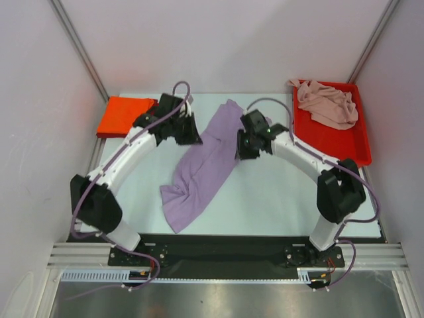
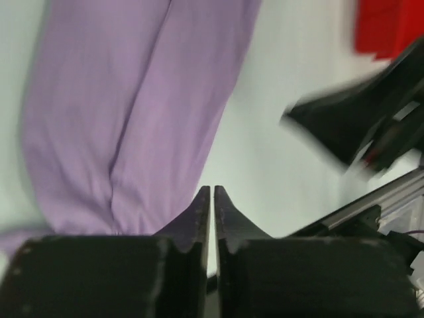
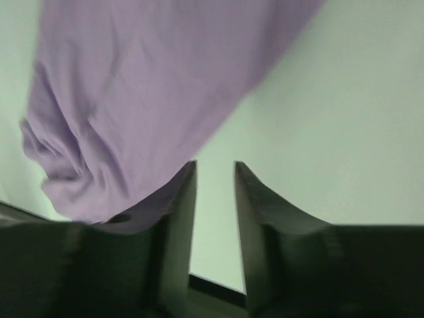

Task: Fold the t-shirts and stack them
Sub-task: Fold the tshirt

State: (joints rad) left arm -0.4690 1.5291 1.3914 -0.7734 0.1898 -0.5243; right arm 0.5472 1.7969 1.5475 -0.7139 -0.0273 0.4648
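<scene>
White table was crossed diagonally by purple shirt. Left gripper was seen clenched, empty, just left of shirt; right gripper was seen slightly parted at its right edge.

Big t-shirt: plain lavender-purple, no print. Folded t-shirt: solid orange-red. Crumpled t-shirt: pale dusty pink, plain. Tray: bright red. Bench: v. pale, whitish w/ faint green tint. L arm & R arm: white links, black joints. Cables: purple. L fingers & R fingers: matte black.
</scene>
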